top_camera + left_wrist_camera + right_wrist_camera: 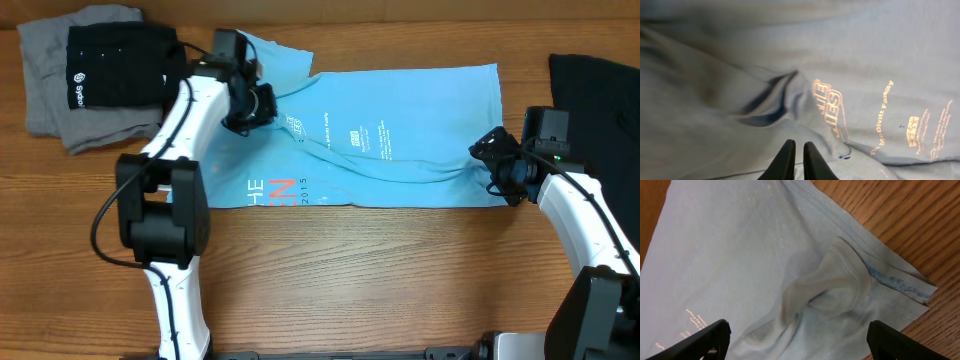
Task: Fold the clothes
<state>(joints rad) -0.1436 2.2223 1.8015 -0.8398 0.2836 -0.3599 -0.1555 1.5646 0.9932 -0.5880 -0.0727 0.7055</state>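
Overhead looks straight down on the whole surface (350, 290). My left wrist view sits close over the print on the light blue T-shirt (715, 60), my right close over its corner; all share it.

The left tool (799, 146) is pinched nearly together, while the right tool (799, 327) is spread wide.

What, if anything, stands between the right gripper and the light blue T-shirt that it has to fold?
Nothing visible does. The right gripper is open over a bunched corner of the light blue T-shirt, near its hem, and only the shirt's own cloth shows between its fingers. The wooden table shows beyond that corner.
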